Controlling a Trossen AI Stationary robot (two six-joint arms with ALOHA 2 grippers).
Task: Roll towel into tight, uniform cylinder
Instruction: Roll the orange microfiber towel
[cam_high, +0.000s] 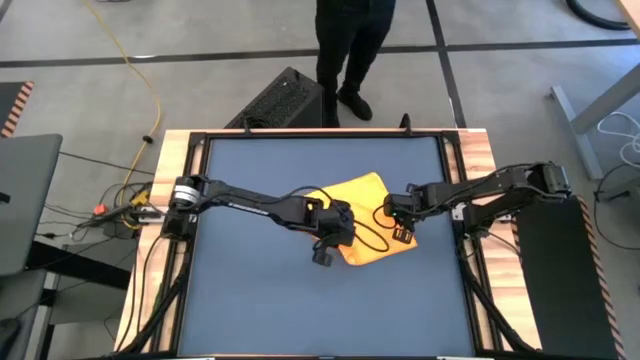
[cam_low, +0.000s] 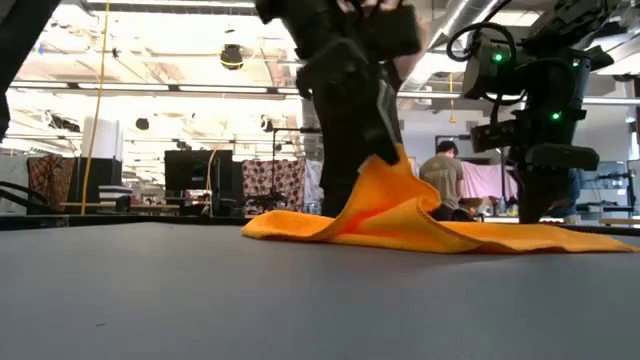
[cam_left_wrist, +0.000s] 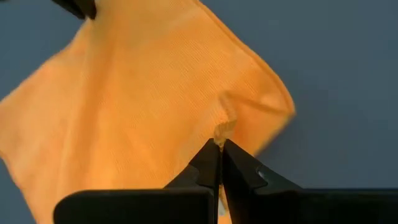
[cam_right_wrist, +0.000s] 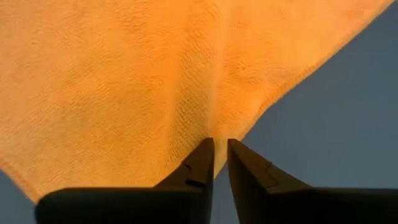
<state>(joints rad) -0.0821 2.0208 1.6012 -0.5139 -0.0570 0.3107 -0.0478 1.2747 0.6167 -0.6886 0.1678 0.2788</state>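
Nearest the low camera: bare grey table (cam_low: 200, 300), then the towel (cam_low: 400, 225) lying mostly flat with one peak pulled up off the surface.

Left to right in the high view:
- Left arm reaches from the left edge in toward the table's middle. Left gripper (cam_left_wrist: 219, 144) has its jaws clamped together on a small pinch of towel; the wrist view shows fabric puckered at the tips. In the low view that pinch is the raised peak.
- Towel (cam_high: 372, 218) is an open, rumpled sheet, not folded or rolled, sitting right of centre, nearer the far edge than the near one, skewed to the table edges.
- Right arm comes in from the right edge. Right gripper (cam_right_wrist: 221, 146) sits over the towel's right side, jaws a narrow slit apart. No fabric visible between the tips, so I judge it not gripping.

A person (cam_high: 352, 50) stands beyond the far edge, clear of the arms.

Read: early stage, still arranging the sheet, rolling not started.

Doing this step well, my judgement:
- The left pinch is at or near the towel's left edge. Keep the grip on an edge or corner.
- Spread flat and square to the table edges before the first turn; a skewed start gives a cone, not a cylinder.
- Use the right gripper to pin the opposite side while the left pulls wrinkles out.
- Keep the lift low so the cloth doesn't fold over itself.
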